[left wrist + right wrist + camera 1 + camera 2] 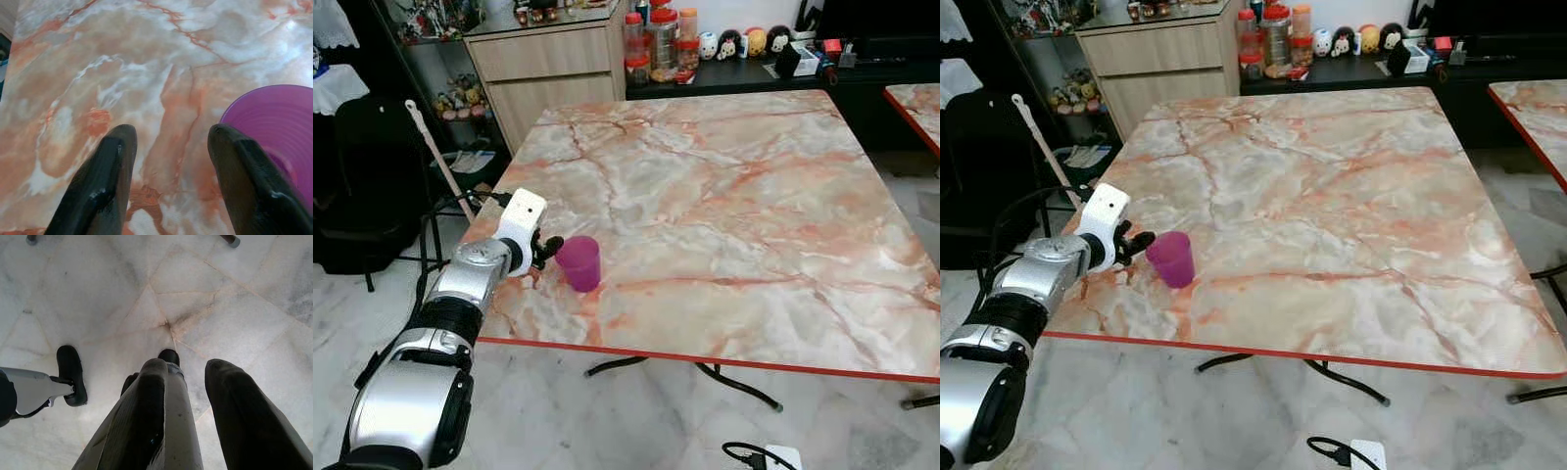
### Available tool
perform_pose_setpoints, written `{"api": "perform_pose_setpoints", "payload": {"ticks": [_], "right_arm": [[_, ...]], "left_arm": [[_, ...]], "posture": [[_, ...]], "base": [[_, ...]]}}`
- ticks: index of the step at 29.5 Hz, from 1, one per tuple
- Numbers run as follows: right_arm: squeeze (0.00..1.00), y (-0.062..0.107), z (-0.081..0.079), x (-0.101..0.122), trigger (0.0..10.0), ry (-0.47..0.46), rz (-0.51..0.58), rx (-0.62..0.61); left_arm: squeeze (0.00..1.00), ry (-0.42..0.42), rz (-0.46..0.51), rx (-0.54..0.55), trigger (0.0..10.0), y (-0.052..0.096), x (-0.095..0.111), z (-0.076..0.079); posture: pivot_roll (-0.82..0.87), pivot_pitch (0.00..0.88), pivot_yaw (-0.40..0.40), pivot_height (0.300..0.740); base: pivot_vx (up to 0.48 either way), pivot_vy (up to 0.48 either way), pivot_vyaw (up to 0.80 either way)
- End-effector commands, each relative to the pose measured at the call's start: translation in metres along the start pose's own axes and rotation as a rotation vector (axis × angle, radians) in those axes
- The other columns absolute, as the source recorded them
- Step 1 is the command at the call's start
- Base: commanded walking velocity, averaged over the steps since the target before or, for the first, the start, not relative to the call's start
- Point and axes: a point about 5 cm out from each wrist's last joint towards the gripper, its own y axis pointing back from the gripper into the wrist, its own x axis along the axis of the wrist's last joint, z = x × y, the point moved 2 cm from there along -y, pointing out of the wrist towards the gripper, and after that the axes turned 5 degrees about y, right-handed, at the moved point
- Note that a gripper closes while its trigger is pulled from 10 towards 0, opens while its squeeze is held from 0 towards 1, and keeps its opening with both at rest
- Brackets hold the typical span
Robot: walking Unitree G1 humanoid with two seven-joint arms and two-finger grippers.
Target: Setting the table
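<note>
Lower left of the frame, the left gripper (546, 251) is sitting with fingers apart just beside the purple cup (579, 262) — probably not clasping it. The cup is standing upright near the marble table's (724, 196) front-left edge — withdraw straight back, avoiding tipping it. The right gripper (183, 396) is hanging spread above the floor.

Head stereo pair down over table (724, 196)

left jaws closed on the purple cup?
No. In the left wrist view the left gripper has its jaws spread over bare table, with the purple cup outside them, beside one finger.
</note>
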Motion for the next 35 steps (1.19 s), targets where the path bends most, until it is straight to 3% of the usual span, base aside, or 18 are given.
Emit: {"api": "perform_pose_setpoints", "payload": {"ticks": [1, 2, 17, 24, 34, 35], "right_arm": [[0.00, 0.002, -0.007, -0.012, 10.0, 0.000, -0.044, 0.019], [0.00, 0.002, -0.007, -0.012, 10.0, 0.000, -0.044, 0.019], [0.00, 0.001, -0.006, -0.010, 10.0, -0.015, -0.038, 0.013], [0.00, 0.001, -0.006, -0.010, 10.0, -0.017, -0.041, 0.009], [0.00, 0.001, -0.005, -0.011, 10.0, -0.022, -0.040, 0.006], [0.00, 0.001, -0.005, -0.011, 10.0, -0.022, -0.041, 0.006]], "left_arm": [[1.00, -0.009, 0.015, 0.027, 10.0, 0.004, 0.001, -0.007], [0.00, -0.012, 0.015, 0.030, 10.0, 0.004, 0.002, -0.007], [0.00, -0.012, 0.012, 0.004, 10.0, 0.006, 0.004, -0.008], [0.00, -0.037, -0.028, -0.112, 10.0, 0.002, -0.004, 0.011], [0.00, -0.052, -0.058, -0.133, 10.0, 0.003, -0.009, 0.014], [0.00, -0.054, -0.064, -0.133, 9.3, 0.003, -0.010, 0.014]], "posture": [[0.09, 0.000, 0.100, 0.740], [0.09, 0.000, 0.100, 0.740], [0.04, 0.000, 0.126, 0.740], [0.04, 0.000, 0.124, 0.740], [0.03, 0.000, 0.126, 0.740], [0.03, 0.000, 0.126, 0.740]], "base": [[0.000, 0.000, 0.00], [0.000, 0.000, 0.00], [0.000, 0.000, 0.00], [0.000, 0.000, 0.00], [0.000, 0.000, 0.00], [0.000, 0.000, 0.00]]}}
